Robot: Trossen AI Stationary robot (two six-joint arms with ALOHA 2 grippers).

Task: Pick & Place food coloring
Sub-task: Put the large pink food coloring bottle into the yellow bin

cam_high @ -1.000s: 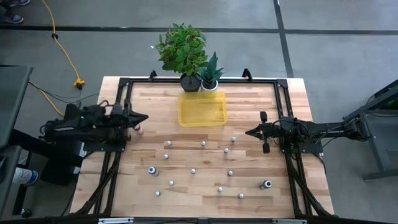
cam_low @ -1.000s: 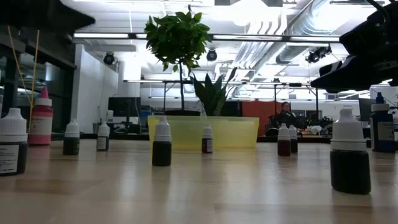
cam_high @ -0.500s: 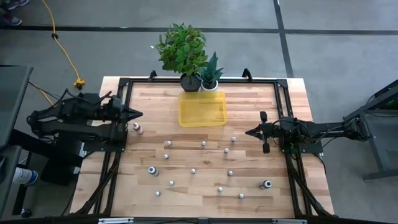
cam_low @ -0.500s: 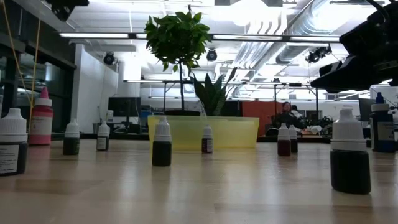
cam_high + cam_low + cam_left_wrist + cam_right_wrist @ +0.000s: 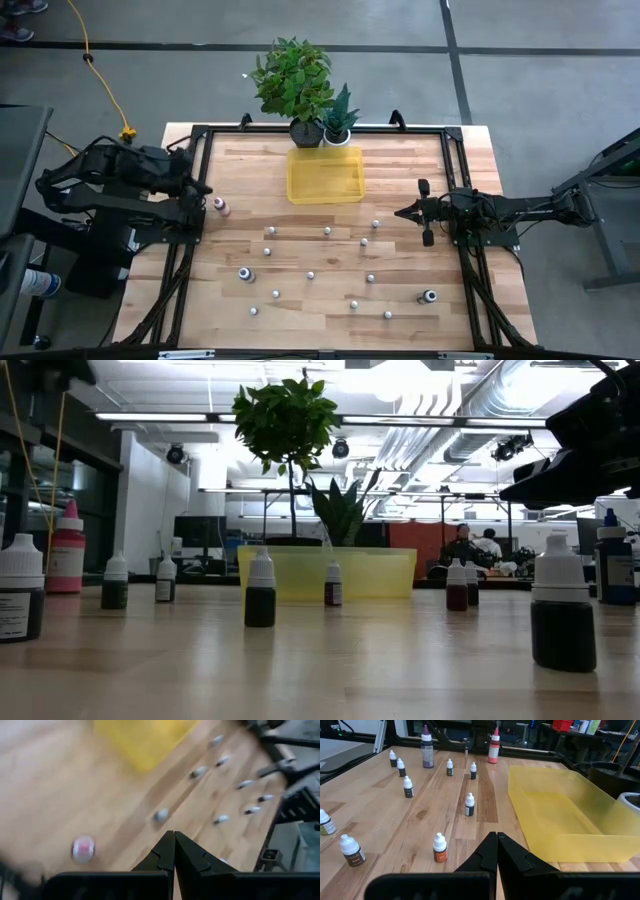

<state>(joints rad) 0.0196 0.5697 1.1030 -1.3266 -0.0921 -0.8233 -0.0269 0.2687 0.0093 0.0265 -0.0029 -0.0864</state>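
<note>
You are looking straight down on the whole surface [image 5: 330, 290] from overhead, while the low camera is facing level across it. Both wrist cameras are sharing the yellow tray [image 5: 570, 815].
</note>
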